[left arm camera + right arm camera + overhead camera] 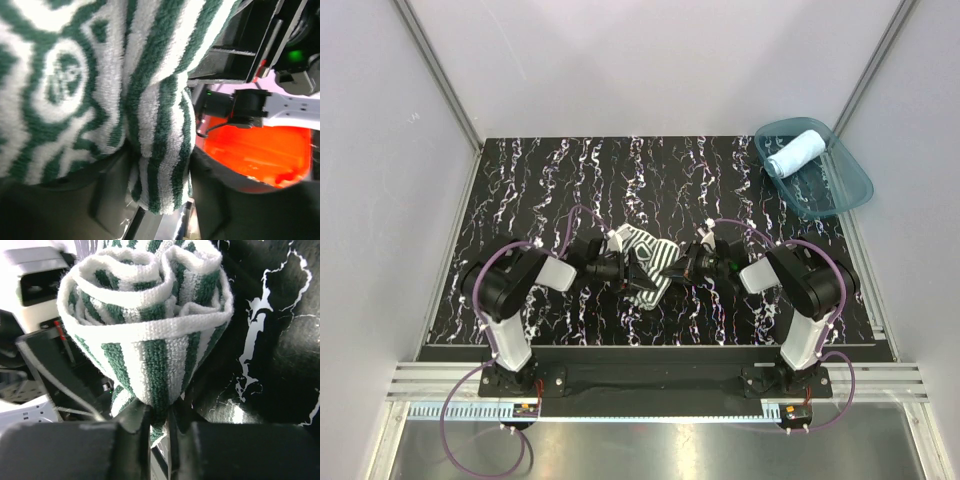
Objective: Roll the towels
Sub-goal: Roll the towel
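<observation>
You find the middle towel [650, 265] over the table [570, 180], and I give every place from this towel. The left gripper [623, 268] is just at its left, and a fold of the towel lies between that gripper's fingers. The right gripper [687, 264] is just at its right, with its jaws pressed together on the towel's edge. Behind the middle towel and far to its right stands the tub [858, 188], well apart from it. The second towel [797, 153] lies in that tub. Before the middle towel stand the left arm's base [510, 372], to its left, and the right arm's base [798, 372], to its right.
</observation>
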Motion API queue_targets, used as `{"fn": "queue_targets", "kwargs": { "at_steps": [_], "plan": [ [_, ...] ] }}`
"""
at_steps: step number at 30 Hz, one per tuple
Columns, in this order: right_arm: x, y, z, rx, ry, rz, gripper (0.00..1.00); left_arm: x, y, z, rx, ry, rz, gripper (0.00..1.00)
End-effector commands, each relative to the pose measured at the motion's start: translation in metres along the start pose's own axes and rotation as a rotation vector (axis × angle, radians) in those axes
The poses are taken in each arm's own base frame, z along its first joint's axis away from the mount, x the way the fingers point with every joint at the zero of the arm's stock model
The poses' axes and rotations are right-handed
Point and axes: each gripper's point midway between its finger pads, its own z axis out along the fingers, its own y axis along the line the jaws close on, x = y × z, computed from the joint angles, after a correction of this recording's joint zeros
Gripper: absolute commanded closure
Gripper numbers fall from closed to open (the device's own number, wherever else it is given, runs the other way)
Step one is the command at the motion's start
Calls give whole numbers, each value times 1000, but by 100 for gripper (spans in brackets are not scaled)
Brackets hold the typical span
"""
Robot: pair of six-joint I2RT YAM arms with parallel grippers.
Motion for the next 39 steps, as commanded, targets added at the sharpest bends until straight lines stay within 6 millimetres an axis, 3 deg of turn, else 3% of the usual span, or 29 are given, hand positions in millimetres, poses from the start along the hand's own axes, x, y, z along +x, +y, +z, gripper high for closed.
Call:
{"fn": "queue_targets", "kwargs": {
  "at_steps": [1,4,5,6,7,9,12,16,17,19,23,32,39],
  "plan": [
    [2,-6,6,45,2,3,94,-14,18,-9,-198,-57,75,42],
    [5,-14,2,114,12,23,96,-22,7,-22,-263,-89,138,35],
    [1,-10,1,125,6,19,96,-18,9,-27,-298,-78,140,22],
    [7,-20,-3,181,27,53,96,-20,7,-30,-318,-85,156,19],
    [7,-23,-4,213,25,49,96,-32,-4,-35,-342,-140,212,18],
    [7,-26,-9,274,32,57,98,-30,-2,-44,-434,-147,255,16],
    [8,-24,-15,321,44,46,98,-29,-24,-47,-467,-154,358,8],
    [6,-22,-19,363,46,37,98,-32,-47,-49,-597,-240,547,8],
    [3,-19,-19,364,44,33,98,-20,-58,-41,-604,-225,622,8],
    [6,-23,-23,399,51,43,99,-23,-66,-46,-679,-300,695,9],
    [6,-23,-22,423,67,51,98,-1,-83,-29,-714,-305,837,11],
    [9,-20,-24,447,85,63,98,11,-66,8,-809,-259,927,13],
    [11,-15,-25,433,99,68,99,8,-33,23,-882,-223,929,16]
  ]
}}
